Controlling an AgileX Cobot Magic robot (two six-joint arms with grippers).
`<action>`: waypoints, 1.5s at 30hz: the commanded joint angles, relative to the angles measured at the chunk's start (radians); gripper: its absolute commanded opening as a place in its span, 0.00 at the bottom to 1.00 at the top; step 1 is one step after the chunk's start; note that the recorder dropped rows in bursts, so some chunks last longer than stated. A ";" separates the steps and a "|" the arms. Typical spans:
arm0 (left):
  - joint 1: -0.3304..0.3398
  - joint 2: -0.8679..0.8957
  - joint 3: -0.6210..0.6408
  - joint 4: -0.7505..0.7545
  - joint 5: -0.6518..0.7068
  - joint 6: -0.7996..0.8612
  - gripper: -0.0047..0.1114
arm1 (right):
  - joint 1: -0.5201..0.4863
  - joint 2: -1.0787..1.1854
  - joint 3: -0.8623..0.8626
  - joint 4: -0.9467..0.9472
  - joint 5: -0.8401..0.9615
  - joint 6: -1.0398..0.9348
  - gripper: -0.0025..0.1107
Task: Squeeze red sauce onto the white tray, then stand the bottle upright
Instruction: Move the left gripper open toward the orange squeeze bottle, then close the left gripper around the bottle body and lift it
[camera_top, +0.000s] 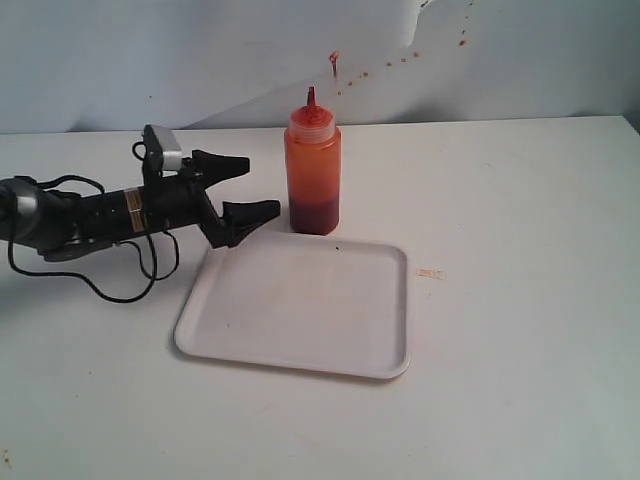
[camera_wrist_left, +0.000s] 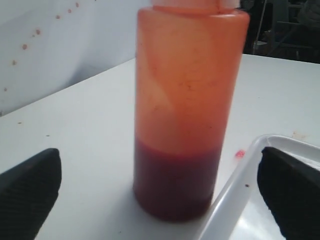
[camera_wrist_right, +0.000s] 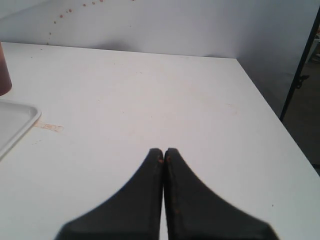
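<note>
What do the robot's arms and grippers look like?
The left arm is black, with a brass-coloured band, loose black cables and a grey camera box. The left gripper has black, pointed fingers with textured pads. The right gripper looks alike; its arm is unseen.

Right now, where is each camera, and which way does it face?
Exterior: off the arms, looking down over the table toward the wall; shows the bottle, the white tray, the left gripper.
Left wrist: on the left arm, looking between its open fingers at the bottle close up.
Right wrist: on the right arm, looking past the shut right gripper across the table.
Shared: exterior and left wrist both show the bottle upright by the white tray.
</note>
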 joint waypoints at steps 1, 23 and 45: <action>-0.073 0.002 -0.003 -0.055 0.004 0.029 0.94 | -0.006 -0.003 0.003 -0.004 -0.001 0.002 0.02; -0.186 0.004 -0.021 -0.301 0.292 0.053 0.94 | -0.006 -0.003 0.003 -0.004 -0.001 0.002 0.02; -0.218 0.121 -0.172 -0.225 0.248 0.045 0.94 | -0.006 -0.003 0.003 -0.004 -0.001 0.002 0.02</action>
